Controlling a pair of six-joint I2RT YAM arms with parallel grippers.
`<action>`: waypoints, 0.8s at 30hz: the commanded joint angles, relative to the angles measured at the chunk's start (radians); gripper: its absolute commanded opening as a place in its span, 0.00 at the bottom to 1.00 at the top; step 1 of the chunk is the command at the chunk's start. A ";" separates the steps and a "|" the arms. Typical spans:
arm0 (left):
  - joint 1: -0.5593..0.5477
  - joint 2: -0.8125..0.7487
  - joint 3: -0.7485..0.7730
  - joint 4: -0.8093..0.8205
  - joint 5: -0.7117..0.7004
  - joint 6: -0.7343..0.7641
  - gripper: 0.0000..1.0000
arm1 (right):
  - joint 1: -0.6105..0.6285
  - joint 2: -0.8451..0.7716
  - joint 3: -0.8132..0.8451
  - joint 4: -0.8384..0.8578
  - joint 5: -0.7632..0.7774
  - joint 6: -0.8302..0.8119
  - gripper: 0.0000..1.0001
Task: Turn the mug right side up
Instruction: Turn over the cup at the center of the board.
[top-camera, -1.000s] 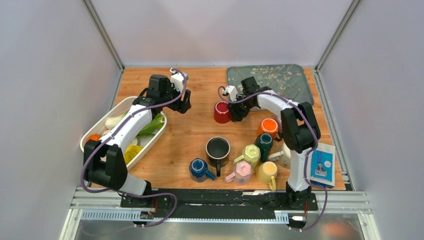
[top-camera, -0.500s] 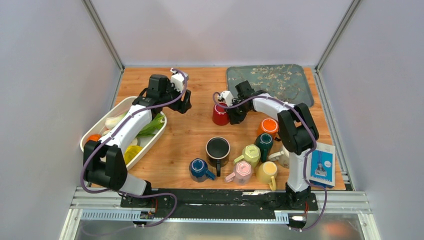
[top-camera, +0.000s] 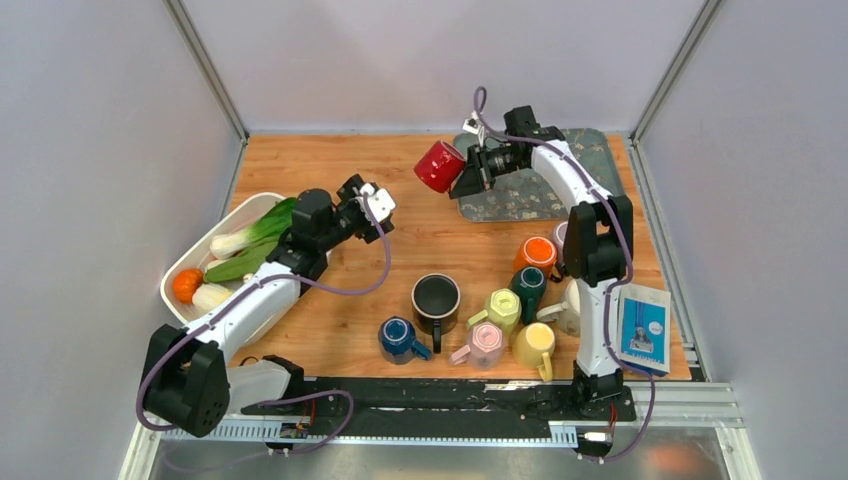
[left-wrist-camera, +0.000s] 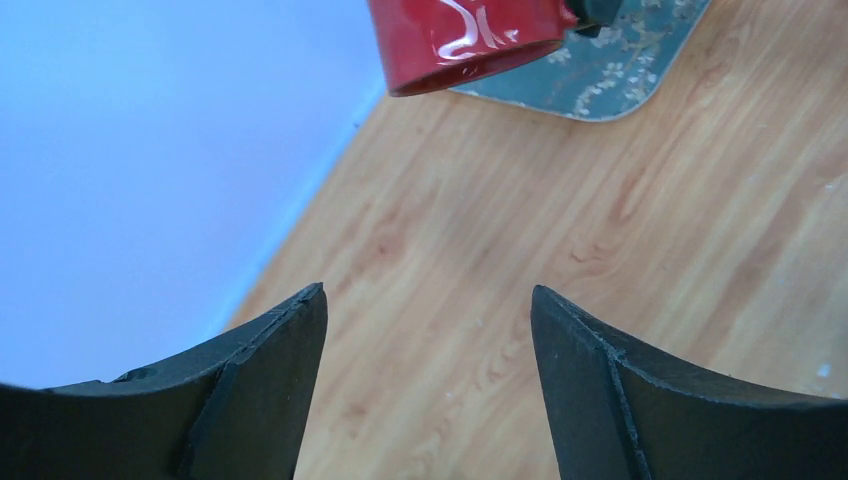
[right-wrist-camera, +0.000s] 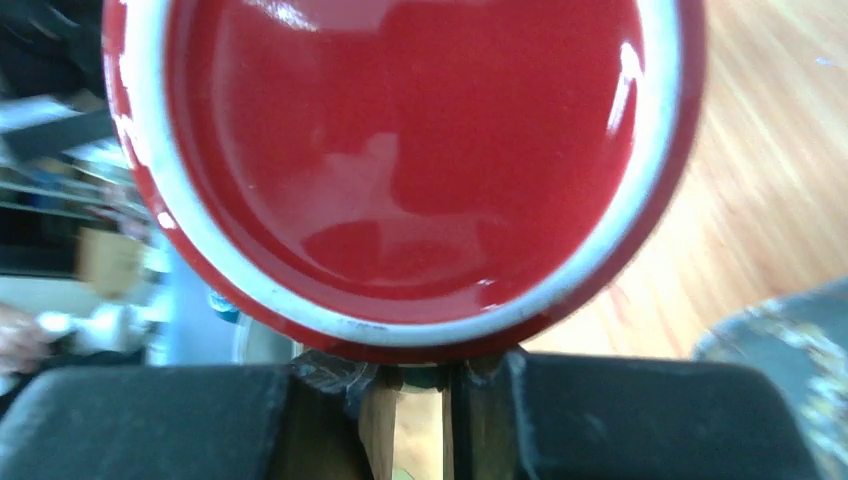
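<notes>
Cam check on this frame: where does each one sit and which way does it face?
Top external: fixed above and behind the bases, looking down on the table; both arms show, right hand holding the red mug aloft.
Left wrist: on the left arm, looking over the wood between its own parted fingers toward mug and mat.
Right wrist: on the right arm, fingers at the bottom edge, the mug's round end filling the frame.
Shared: all three see the red mug.
</notes>
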 joint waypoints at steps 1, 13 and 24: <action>-0.056 -0.003 -0.070 0.356 -0.061 0.234 0.82 | 0.008 0.028 -0.083 0.492 -0.434 0.648 0.00; -0.084 0.187 -0.031 0.622 -0.085 0.344 0.82 | 0.071 0.073 -0.158 0.961 -0.565 1.213 0.00; -0.081 0.334 0.019 0.823 -0.167 0.502 0.80 | 0.080 0.053 -0.216 1.087 -0.565 1.348 0.00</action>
